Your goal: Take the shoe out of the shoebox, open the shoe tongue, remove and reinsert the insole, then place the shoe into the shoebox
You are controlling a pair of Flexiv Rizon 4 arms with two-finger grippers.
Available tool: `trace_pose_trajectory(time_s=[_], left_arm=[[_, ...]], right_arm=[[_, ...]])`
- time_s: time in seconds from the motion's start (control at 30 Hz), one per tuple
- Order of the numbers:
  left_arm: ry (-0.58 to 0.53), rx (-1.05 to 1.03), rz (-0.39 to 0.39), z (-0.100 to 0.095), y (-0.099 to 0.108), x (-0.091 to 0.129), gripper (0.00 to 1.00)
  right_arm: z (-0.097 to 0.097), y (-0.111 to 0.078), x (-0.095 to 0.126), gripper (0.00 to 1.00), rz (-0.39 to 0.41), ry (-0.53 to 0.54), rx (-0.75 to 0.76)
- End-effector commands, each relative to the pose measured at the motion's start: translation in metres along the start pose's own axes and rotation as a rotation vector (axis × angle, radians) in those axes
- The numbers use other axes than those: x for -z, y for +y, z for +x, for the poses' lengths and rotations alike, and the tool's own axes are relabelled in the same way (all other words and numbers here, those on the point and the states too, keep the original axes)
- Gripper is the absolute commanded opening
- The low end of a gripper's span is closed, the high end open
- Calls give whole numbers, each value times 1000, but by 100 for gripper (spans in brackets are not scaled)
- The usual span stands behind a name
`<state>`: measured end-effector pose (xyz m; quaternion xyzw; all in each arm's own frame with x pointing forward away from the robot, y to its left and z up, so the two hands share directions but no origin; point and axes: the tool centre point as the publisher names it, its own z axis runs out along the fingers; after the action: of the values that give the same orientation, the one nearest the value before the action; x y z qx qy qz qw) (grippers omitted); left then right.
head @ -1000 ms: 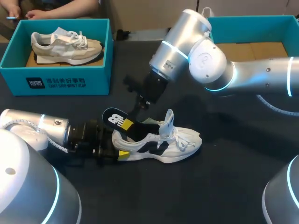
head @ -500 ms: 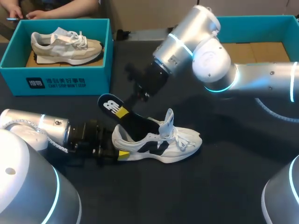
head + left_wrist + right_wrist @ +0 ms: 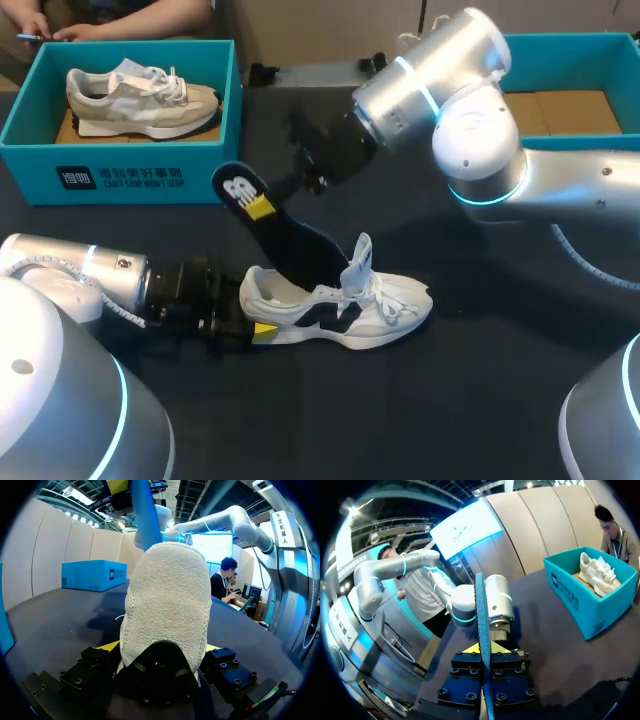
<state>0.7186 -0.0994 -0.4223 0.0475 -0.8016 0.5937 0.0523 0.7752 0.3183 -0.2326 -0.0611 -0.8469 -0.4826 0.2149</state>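
Found the white shoe (image 3: 340, 305) standing on its sole on the dark surface (image 3: 450, 400), well apart from the open shoebox (image 3: 560, 42) at the far right. Found the left gripper (image 3: 235, 325) low behind the shoe, its fingers (image 3: 107, 646) closed on the heel from both sides, with a yellow tip showing at each side in the left wrist view. Judged this a bracing hold, meant to stop the shoe lifting or sliding while the insole is drawn.

Found the right gripper (image 3: 308, 185) above and beyond the shoe, fingers pinched flat on the insole (image 3: 285, 235), which shows edge-on between the yellow tips in the right wrist view. Noted the insole slanting up from the shoe's opening toward the far left, heel end raised clear, fore end at or just inside the collar beside the upturned tongue (image 3: 358, 262). Judged the slant deliberate, following the line of the opening so the fore end slides out without snagging.

Against one second earlier, recorded the right arm higher and further back. Recorded the insole's heel end carried up toward the teal box (image 3: 120, 175) holding a beige shoe (image 3: 140, 95), with more of its length out. Recorded no shift in the shoe or the left gripper. Judged removal nearly complete; reinsertion and boxing outstanding.
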Motion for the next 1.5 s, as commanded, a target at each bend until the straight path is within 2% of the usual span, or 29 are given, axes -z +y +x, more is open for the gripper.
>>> trace_pose_trajectory(time_s=[0.03,0.43,0.47,0.7,0.87,1.0,1.13,1.2,1.5], left_arm=[[1,1,-4,0,1,0,0],[1,1,-4,0,1,0,0],[1,1,-4,0,1,0,0],[1,1,-4,0,1,0,0],[1,1,-4,0,1,0,0],[1,1,-4,0,1,0,0],[1,1,-4,0,1,0,0],[1,1,-4,0,1,0,0],[1,1,-4,0,1,0,0]], right_arm=[[9,4,8,0,-34,-62,47],[9,4,8,0,-34,-62,47],[8,6,10,0,-109,-77,61],[11,36,34,0,-255,-77,87],[22,66,50,0,-253,-28,69],[30,86,60,0,-312,-4,76],[37,106,70,0,-314,23,67],[40,114,79,0,-279,1,86],[40,114,79,0,-279,1,86]])
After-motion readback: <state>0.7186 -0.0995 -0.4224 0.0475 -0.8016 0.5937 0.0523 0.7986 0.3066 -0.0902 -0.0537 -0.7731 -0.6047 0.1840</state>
